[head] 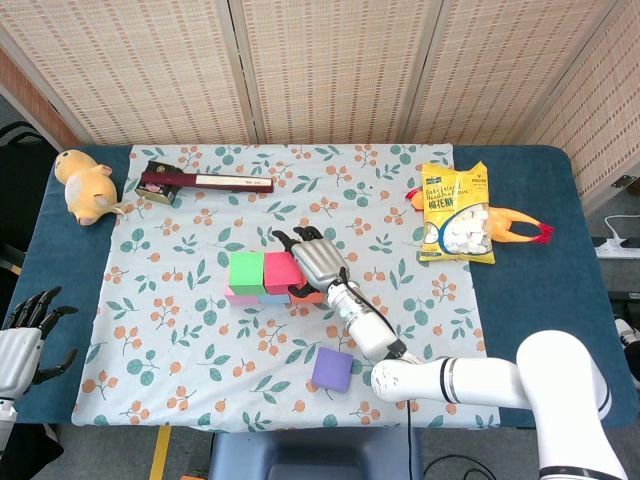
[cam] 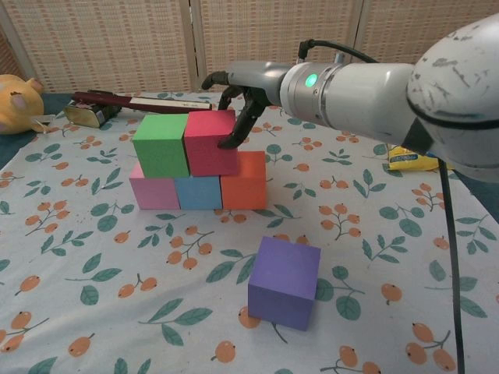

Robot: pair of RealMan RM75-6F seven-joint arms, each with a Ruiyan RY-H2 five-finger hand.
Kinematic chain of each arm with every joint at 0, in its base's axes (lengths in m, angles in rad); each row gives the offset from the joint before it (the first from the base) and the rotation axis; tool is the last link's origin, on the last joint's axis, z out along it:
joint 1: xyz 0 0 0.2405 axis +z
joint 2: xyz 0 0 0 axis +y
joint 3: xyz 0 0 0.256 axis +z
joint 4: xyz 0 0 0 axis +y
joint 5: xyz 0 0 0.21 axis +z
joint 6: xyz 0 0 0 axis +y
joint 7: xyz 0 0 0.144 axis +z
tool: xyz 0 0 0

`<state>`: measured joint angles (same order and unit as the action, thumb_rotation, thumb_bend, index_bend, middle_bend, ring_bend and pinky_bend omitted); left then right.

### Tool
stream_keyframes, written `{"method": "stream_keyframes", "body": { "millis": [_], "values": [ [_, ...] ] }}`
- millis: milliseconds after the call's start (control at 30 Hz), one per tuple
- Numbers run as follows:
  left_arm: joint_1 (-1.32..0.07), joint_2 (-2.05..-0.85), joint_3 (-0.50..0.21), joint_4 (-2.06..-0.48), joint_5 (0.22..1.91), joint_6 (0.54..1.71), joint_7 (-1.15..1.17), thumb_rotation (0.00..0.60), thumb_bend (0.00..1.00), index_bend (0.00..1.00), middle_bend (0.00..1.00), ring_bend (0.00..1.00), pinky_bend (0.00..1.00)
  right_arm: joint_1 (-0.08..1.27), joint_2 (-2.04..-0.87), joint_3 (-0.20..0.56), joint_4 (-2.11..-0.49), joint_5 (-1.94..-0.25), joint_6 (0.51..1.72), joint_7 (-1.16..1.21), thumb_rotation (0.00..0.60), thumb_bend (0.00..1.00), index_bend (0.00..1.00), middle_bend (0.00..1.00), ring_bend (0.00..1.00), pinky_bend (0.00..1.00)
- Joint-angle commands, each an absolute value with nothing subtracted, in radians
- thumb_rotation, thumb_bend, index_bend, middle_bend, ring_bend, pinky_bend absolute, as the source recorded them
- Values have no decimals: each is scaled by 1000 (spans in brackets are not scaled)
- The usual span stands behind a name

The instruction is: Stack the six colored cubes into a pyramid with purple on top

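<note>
Pink, blue and orange cubes form a row on the floral cloth. On top sit a green cube and a red cube, side by side and touching. My right hand hovers over the red cube's far right corner, the thumb tip at its front face near the right edge; it holds nothing. The purple cube lies alone on the cloth in front of the stack, seen in the head view as the purple cube. My left hand rests at the table's near left edge, fingers spread and empty.
A yellow plush toy and a long dark red box lie at the back left. A yellow snack bag and a rubber chicken lie at the back right. My right forearm crosses the cloth beside the purple cube.
</note>
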<state>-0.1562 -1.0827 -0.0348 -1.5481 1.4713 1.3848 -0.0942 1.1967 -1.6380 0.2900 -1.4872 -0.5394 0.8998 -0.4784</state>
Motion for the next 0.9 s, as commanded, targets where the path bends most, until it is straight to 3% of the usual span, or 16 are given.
{"method": "stream_keyframes", "body": {
  "millis": [33,900],
  "values": [
    [-156,-1082,-35,-1548,1471,1384,-94,600,333,252,17,0,98,1197,-1640,290,-1486,-539,901,-481,600,211,3,321,57,54],
    [-155,-1084,-33,-1541,1468,1376,-103,600,330,252,12,0,98,1201,-1664,302,-1467,-518,907,-502,600,210,0,321,57,54]
  ]
}}
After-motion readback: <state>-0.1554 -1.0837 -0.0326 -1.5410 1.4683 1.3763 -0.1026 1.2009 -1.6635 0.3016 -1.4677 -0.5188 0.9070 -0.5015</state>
